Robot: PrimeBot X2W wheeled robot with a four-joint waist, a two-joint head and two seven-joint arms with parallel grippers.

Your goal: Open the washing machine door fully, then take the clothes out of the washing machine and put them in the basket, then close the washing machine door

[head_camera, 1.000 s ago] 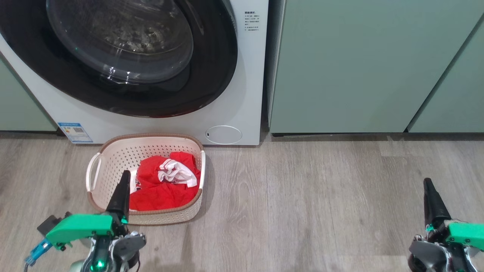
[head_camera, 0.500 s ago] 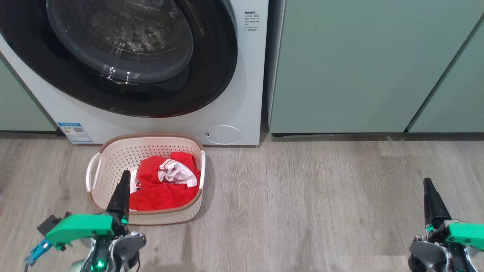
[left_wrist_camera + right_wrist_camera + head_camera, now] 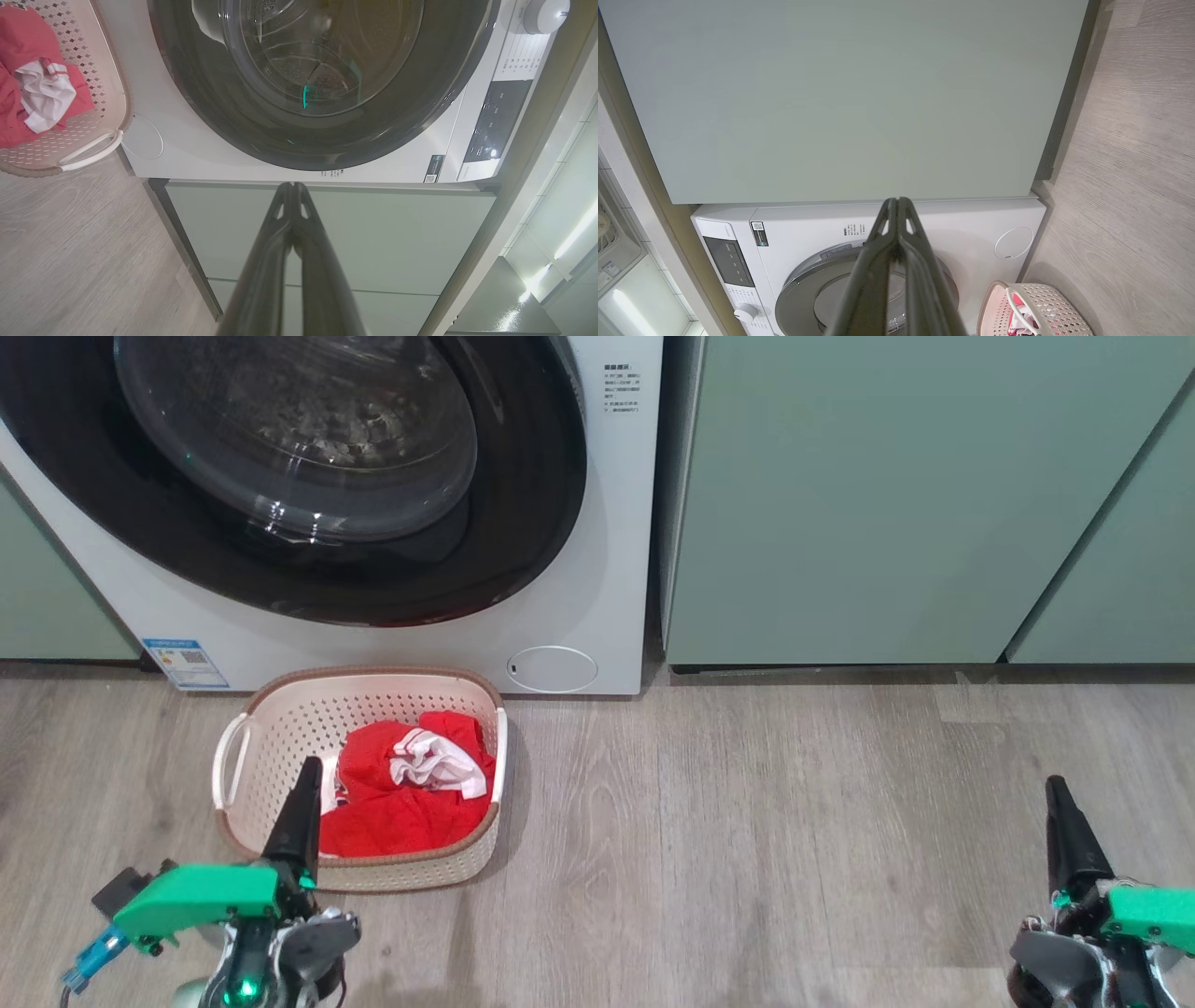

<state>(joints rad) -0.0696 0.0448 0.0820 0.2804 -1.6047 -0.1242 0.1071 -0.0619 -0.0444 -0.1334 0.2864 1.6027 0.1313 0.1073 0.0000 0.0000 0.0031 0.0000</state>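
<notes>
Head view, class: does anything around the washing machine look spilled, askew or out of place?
Nothing stands out. The clothes lie inside the basket, which stands upright before the washing machine, and the washing machine door looks shut.

Soft, even, bright indoor light. The head view is sharp: white glints streak the door (image 3: 299,439) window, and the basket (image 3: 364,672) casts a faint shadow on the floor (image 3: 747,821). Both wrist views bow straight lines near the edges; a strip light (image 3: 577,233) glares in one corner. The left end effector (image 3: 293,186) and right end effector (image 3: 898,200) blur close to the lens.
</notes>
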